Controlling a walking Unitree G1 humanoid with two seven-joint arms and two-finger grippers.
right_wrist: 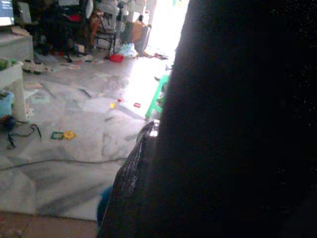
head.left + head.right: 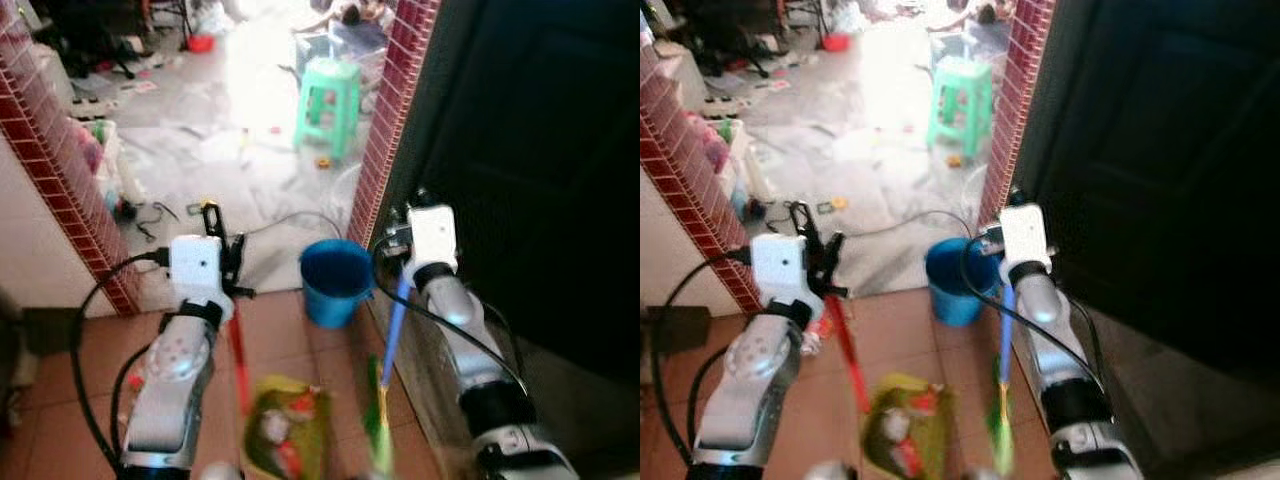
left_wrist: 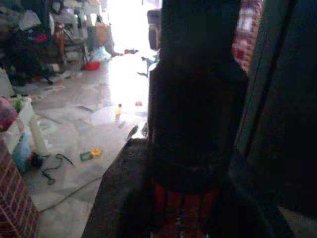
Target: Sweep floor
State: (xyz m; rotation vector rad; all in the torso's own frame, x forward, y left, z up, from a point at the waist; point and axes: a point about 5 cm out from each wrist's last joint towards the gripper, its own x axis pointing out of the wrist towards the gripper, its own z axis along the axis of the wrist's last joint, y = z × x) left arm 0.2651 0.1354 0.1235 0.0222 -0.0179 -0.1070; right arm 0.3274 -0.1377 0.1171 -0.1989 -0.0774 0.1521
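1. the left gripper (image 2: 222, 250) has its two long black fingers closed around a thin red handle (image 2: 238, 355), which runs down and near to a yellow-green plastic dustpan (image 2: 285, 430) holding bits of litter on the terracotta tile floor (image 2: 290, 350).
2. the right gripper (image 2: 405, 262) sits over the top of a blue broom handle (image 2: 394, 330); it seems to be gripping it, but i cannot tell how far its fingers are closed, as the wrist camera housing hides them and the right wrist view is dark.
3. the blue handle ends in blurred green bristles (image 2: 377, 420) low on the tiles, just right of the dustpan.
4. a blue plastic bucket (image 2: 335, 280) stands between the two arms, at the far edge of the tiles.
5. farther off, the pale marble floor (image 2: 200, 150) carries scattered scraps, a loose black cable (image 2: 290, 222) and a mint-green plastic stool (image 2: 328, 105).
6. risks, as i judge them: the broom's swing could knock the bucket; the cable could snag the bristles; a tilted dustpan could spill its litter; and the dark door (image 2: 540, 150) on the right leaves the right arm little room.
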